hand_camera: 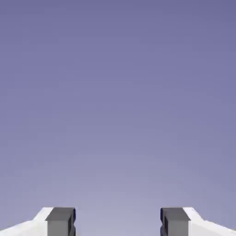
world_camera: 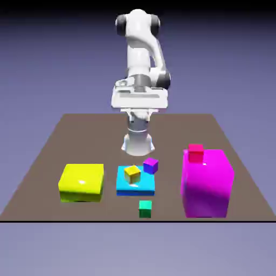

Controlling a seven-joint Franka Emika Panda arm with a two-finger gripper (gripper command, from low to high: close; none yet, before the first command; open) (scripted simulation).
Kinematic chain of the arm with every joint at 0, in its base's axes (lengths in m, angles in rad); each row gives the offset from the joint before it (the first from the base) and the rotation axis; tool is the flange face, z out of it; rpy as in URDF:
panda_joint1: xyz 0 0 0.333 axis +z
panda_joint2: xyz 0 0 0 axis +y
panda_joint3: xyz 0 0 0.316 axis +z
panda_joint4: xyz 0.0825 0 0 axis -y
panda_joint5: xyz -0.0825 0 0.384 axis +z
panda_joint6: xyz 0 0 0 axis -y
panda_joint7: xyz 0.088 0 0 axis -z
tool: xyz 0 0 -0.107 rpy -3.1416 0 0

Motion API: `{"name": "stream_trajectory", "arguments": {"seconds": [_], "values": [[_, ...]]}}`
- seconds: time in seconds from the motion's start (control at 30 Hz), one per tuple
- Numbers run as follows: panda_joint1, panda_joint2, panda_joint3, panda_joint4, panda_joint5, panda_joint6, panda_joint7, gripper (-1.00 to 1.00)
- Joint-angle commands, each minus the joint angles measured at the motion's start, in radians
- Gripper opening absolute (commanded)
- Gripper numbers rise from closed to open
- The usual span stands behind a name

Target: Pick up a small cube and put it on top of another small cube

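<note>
The tiny green cube [world_camera: 145, 208] sits alone on the table near its front edge. The tiny yellow cube [world_camera: 132, 173] rests on top of a flat cyan block [world_camera: 135, 186], just behind the green one. My gripper [world_camera: 139, 107] hangs high above the far half of the table, well back from both cubes. In the hand view the gripper [hand_camera: 117, 223] is open, its grey fingertips [hand_camera: 61, 221] wide apart with nothing between them. That view holds only the blue-violet backdrop, so no cube shows there.
A tiny purple cube [world_camera: 151, 165] stands by the cyan block's back right corner. A flat yellow block [world_camera: 82, 182] lies at the exterior view's left. A tall magenta block [world_camera: 207, 183] at the right carries a small red cube [world_camera: 195, 153].
</note>
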Motion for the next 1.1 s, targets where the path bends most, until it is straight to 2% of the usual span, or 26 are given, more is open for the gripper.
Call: {"name": "stream_trajectory", "arguments": {"seconds": [0.0, 0.77, 0.97, 1.0, 1.07], "values": [[-0.003, 0.036, 0.004, 0.019, -0.003, -0.016, 0.008, 0.00], [-0.067, 0.862, 0.102, 0.455, -0.064, -0.380, 0.197, 0.00], [-0.040, 1.041, 0.069, 0.488, -0.094, -0.234, 0.219, 0.00], [-0.040, 1.041, 0.069, 0.488, -0.094, -0.234, 0.219, -1.00], [-0.046, 1.005, 0.076, 0.482, -0.088, -0.264, 0.214, -1.00]]}}
